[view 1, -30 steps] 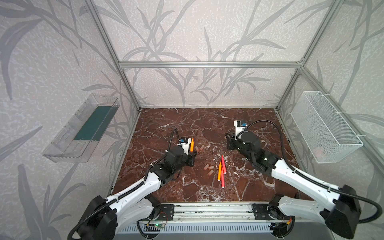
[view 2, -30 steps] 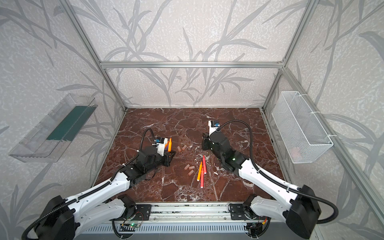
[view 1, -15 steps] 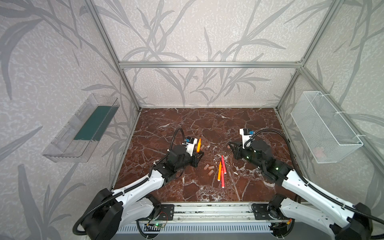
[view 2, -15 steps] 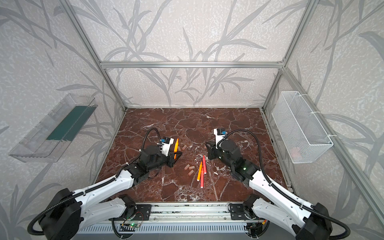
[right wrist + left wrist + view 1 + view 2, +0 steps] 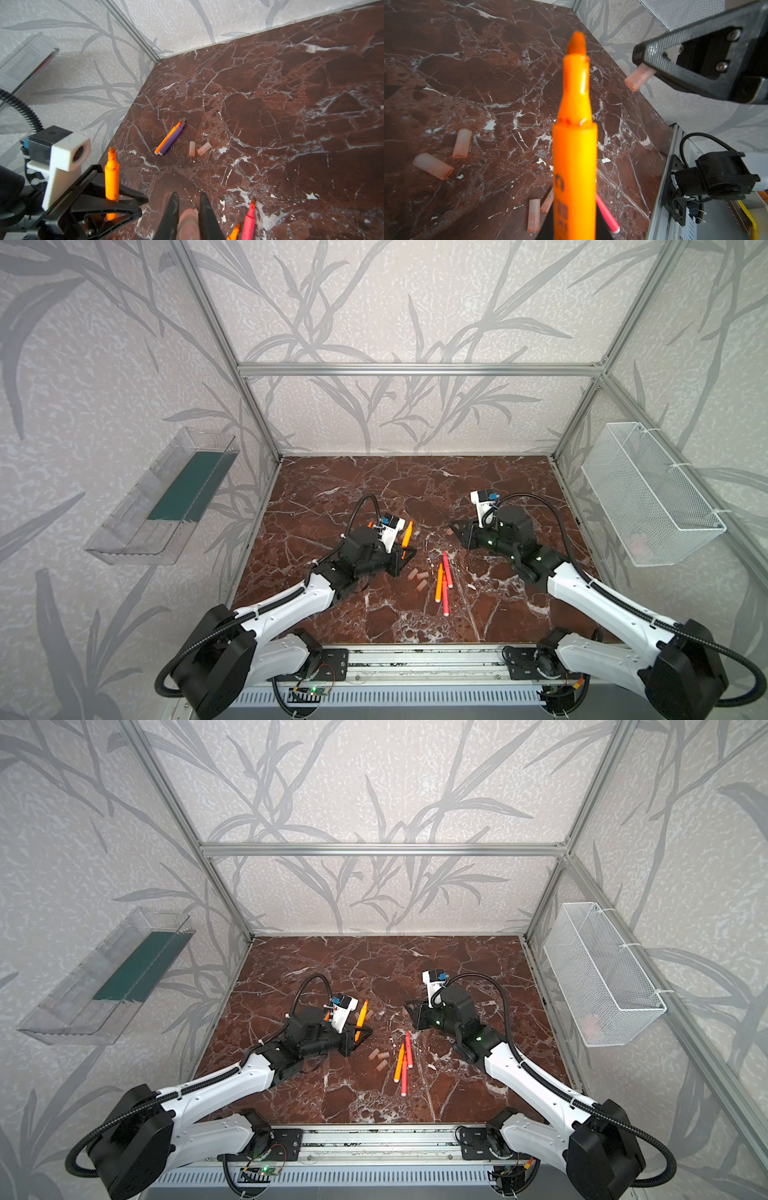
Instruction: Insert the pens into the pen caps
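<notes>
We see one orange pen (image 5: 575,145) clamped in the left claw (image 5: 403,552), its bare felt tip pointing away from the wrist. Facing it, well apart from the tip, the right claw (image 5: 189,205) pinches a pen cap (image 5: 639,80) with its open end sticking out. On the marble table (image 5: 332,489) between the claws lie three loose pens (image 5: 444,597) – three spare caps (image 5: 421,585) sit just beside the left claw. Behind the left claw a purple pen (image 5: 172,138) touches another orange pen (image 5: 166,139), with two caps (image 5: 192,149) near them.
</notes>
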You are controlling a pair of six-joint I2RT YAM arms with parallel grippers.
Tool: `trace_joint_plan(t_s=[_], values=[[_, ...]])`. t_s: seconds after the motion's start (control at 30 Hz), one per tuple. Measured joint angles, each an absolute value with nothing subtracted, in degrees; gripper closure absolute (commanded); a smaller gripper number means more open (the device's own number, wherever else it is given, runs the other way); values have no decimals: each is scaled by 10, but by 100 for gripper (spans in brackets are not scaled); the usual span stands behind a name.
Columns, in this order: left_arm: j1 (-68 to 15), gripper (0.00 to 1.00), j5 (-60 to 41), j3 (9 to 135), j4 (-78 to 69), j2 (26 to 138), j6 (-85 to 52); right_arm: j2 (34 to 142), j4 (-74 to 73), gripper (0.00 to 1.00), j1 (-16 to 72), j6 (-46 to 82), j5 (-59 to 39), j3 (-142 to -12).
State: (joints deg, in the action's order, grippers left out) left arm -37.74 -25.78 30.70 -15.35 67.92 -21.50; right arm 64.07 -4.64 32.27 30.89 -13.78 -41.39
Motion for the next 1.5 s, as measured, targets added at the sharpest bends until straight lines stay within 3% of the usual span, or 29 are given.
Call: trace_joint_plan(t_s=[0.57,1.5], values=[[-402,100,-306,320,-150,707,-199,726,-115,98,324,343,-262,-468],[-413,100,-290,335,-133,700,-186,727,-134,98,348,356,-285,-469]])
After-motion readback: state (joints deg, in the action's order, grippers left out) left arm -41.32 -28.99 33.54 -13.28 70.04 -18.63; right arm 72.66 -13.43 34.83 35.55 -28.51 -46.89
